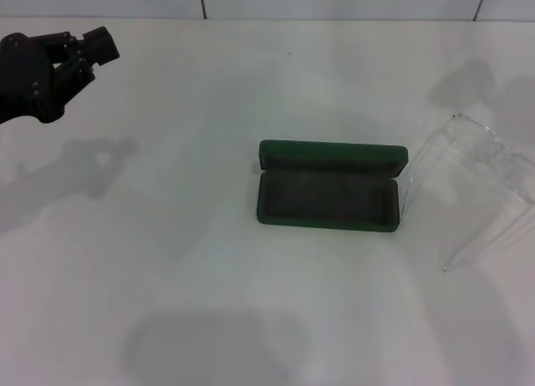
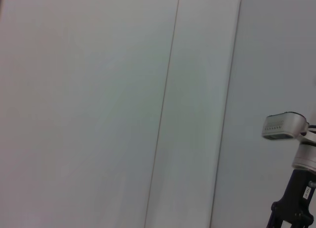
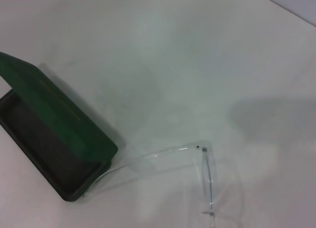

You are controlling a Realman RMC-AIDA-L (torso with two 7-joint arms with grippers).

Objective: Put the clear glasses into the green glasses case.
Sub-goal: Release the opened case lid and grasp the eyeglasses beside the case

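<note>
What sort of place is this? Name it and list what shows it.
Probably a lab test bench: a plain white table with only the case and glasses staged, white wall panels behind, and the robot's right arm with its wrist camera.

1. green glasses case [image 1: 331, 156]: dark green shell outside; a thin gold line of lettering is seen on the lid in the right wrist view [image 3: 59, 102].
2. Case lining: dark grey, felt-like, no pattern.
3. clear glasses [image 1: 476, 181]: fully colourless and transparent; the white surface is seen through lenses and temple arms. A small dark dot is noted at the hinge [image 3: 198, 148].
4. left gripper [image 1: 92, 50]: matte black all over, fingers included.
5. table [image 1: 209, 236]: plain white, marked only by soft grey shadows.
6. wall panels [image 2: 98, 109]: pale grey-white, split by thin darker seams.
7. right arm [image 2: 284, 125]: silver-grey wrist and camera, black gripper.
</note>
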